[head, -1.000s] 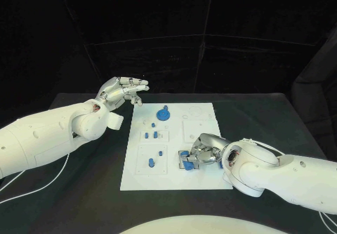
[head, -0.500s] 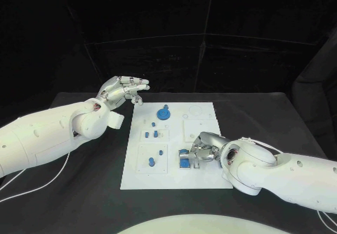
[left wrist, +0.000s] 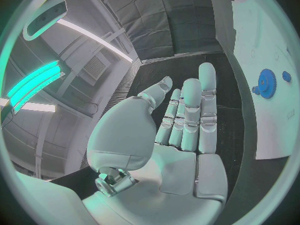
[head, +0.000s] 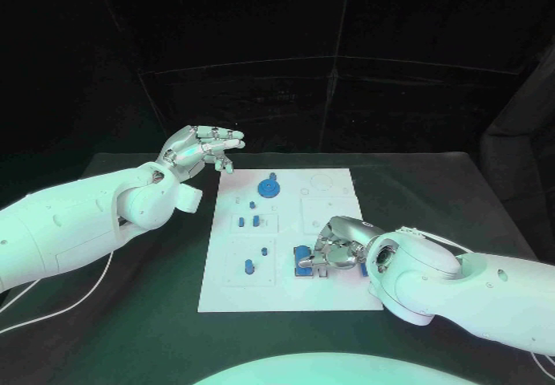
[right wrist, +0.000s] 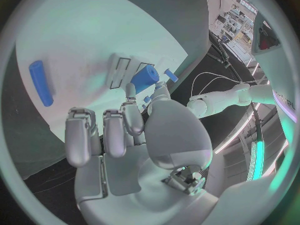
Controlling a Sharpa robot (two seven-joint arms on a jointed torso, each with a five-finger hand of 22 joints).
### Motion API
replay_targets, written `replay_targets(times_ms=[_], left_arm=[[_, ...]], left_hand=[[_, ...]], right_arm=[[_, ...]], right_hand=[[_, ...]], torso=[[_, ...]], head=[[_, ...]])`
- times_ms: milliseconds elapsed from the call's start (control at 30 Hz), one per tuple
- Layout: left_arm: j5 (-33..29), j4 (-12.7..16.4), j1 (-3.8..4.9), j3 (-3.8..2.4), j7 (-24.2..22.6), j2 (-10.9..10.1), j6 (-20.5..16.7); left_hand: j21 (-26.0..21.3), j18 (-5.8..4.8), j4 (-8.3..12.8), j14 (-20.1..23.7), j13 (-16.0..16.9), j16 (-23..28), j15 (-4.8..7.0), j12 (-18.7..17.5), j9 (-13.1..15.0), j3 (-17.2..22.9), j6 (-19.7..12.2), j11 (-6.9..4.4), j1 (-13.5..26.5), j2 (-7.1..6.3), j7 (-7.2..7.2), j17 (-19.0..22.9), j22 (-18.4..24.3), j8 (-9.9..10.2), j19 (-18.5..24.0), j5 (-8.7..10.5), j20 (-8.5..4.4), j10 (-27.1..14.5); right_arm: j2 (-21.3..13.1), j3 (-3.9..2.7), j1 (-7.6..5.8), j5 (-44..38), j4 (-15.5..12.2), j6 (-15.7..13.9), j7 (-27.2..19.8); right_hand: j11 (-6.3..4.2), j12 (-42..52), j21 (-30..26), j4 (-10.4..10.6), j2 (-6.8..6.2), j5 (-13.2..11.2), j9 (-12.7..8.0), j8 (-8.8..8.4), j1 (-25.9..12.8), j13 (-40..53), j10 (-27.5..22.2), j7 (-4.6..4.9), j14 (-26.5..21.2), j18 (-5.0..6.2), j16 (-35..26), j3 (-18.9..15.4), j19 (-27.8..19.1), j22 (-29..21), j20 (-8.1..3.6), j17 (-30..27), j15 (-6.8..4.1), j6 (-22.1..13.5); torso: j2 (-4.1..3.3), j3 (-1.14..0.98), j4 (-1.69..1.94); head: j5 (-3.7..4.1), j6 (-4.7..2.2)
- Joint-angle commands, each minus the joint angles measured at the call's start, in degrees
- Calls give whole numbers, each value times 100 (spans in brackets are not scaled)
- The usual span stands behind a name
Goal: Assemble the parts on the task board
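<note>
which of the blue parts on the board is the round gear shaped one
The blue toothed gear at the far end of the white task board, nearest the raised left hand. It is a flat disc; the other blue pieces are small pegs and blocks.

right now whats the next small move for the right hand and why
Probably press the blue block gently down into its slot. The right hand is low over the near right part of the white board, fingertips on the block, which looks tilted against the slot rather than seated. The left hand hovers open off the board.
</note>
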State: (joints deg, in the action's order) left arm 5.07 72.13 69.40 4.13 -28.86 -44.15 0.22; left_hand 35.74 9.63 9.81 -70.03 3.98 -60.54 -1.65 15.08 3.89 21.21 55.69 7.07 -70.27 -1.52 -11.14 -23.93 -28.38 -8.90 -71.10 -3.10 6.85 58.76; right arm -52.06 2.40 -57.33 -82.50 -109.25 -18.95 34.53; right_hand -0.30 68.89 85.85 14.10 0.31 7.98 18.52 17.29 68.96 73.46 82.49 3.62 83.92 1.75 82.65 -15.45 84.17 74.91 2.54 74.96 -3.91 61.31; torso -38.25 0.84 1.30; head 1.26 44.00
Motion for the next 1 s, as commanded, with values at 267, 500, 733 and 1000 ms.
replay_targets(times_ms=[267, 500, 733, 1000], left_arm=[[-25, 2, 9, -5, -9, -5, 53], [-25, 6, 9, -5, -4, -9, 51], [-25, -1, 9, -5, -1, -6, 52], [-25, -3, 9, -4, 6, -11, 53]], left_hand=[[-34, 80, -14, 54, 1, -8, -1, 19, 5, -35, -41, -7, -39, 28, -10, 5, 9, -32, 0, 15, 24, -51], [-34, 80, -14, 54, 1, -8, -1, 19, 5, -35, -41, -7, -39, 28, -10, 5, 9, -32, 0, 15, 24, -51], [-34, 80, -14, 54, 1, -8, -1, 19, 5, -35, -41, -7, -39, 28, -10, 5, 9, -32, 0, 15, 24, -51], [-34, 80, -14, 54, 1, -8, -1, 19, 5, -35, -41, -7, -39, 28, -10, 5, 9, -32, 0, 15, 24, -51]], right_arm=[[-8, -4, -9, -374, -69, 111, -190], [11, -4, -9, -355, 31, 156, -140], [45, -4, -10, -340, 136, 226, -83], [55, -4, -11, -254, 155, 570, -266]], right_hand=[[-37, 48, 26, -23, 18, -8, 27, -3, 87, 38, 34, 2, 338, -32, -3, -1, 215, 1076, -22, 35, -34, 62], [-45, 54, 32, 16, 92, -10, 44, 10, 83, 52, 43, -8, 341, -35, 4, 11, 221, 1084, -26, 50, -39, 87], [-58, 66, 40, 38, 193, 17, 70, 27, 116, 75, 58, -23, 346, -38, 12, 30, 229, 1094, -35, 71, -50, 117], [-59, 49, 32, 6, 67, -186, 101, 22, 172, 89, 60, -22, 343, -35, 3, -67, 222, 1088, -42, 65, -53, 104]], torso=[[-4, 6, 4], [-8, 11, 6], [-8, 6, 11], [-8, 4, -4]], head=[[11, -8], [20, 0], [7, -1], [-14, 8]])
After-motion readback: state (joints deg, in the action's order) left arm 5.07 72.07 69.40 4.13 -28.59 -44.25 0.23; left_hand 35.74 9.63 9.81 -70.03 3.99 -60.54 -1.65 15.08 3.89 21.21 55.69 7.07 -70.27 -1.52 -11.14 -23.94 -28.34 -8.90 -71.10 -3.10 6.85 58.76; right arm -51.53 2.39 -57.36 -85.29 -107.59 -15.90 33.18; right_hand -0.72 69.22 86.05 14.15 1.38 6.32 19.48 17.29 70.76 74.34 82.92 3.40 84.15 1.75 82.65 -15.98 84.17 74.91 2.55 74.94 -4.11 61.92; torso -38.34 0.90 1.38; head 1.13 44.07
